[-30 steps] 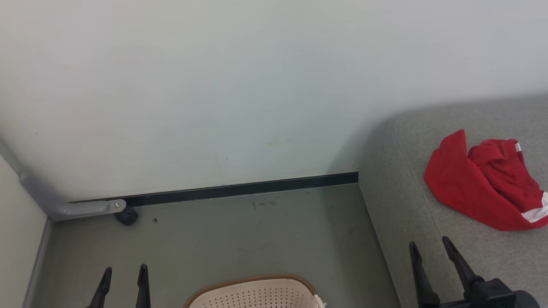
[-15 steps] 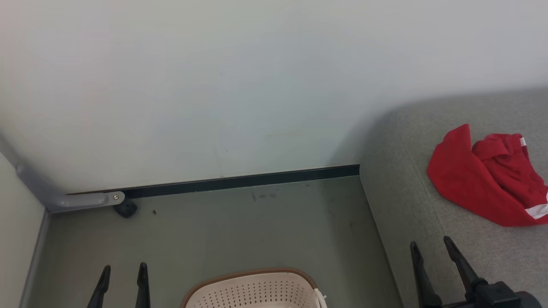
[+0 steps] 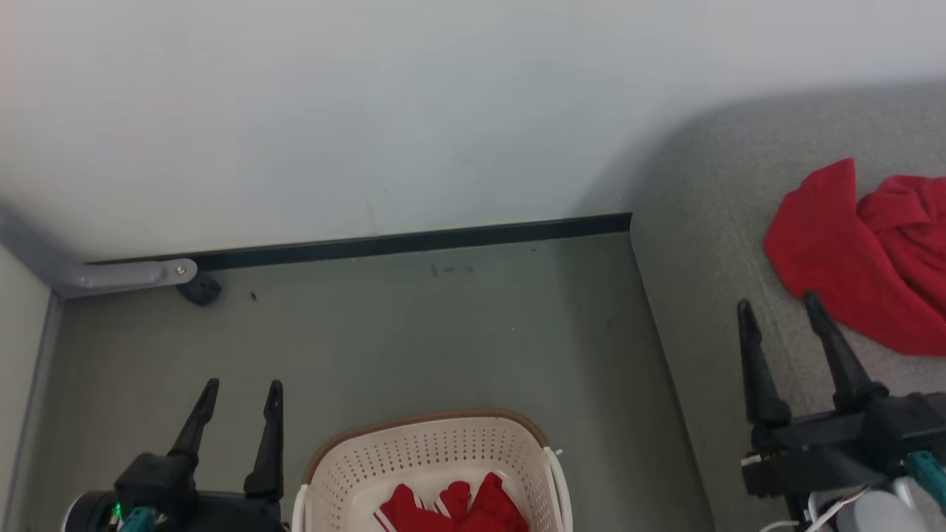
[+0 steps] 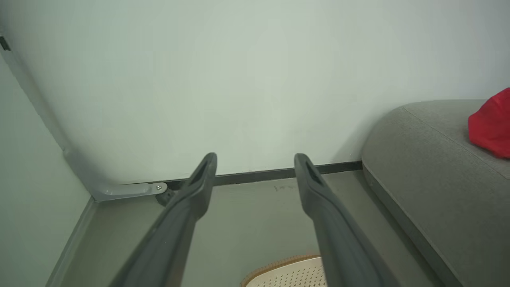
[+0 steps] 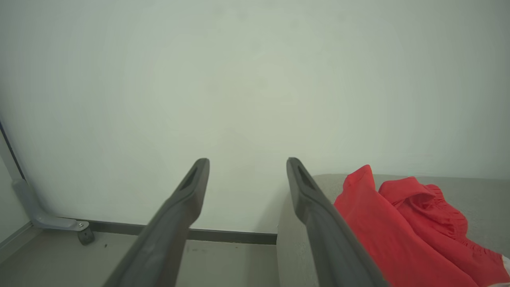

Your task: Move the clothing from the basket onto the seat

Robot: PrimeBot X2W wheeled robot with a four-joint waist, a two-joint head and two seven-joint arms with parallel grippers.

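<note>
L gripper (image 3: 244, 388) & R gripper (image 3: 776, 303) wide open, empty; red clothing (image 3: 451, 510) in basket (image 3: 429, 423), another red piece (image 3: 850, 258) on seat (image 3: 709, 310).

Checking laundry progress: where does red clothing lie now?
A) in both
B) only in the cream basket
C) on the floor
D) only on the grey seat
A: red fabric garments lie inside the cream perforated plastic basket, and a red fabric heap rests on the light grey upholstered seat.

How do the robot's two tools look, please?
Left tool and right tool: two long, black, pointed fingers each, on a black block. Behind each, a teal plug; left has a green light, right has white cables.
</note>
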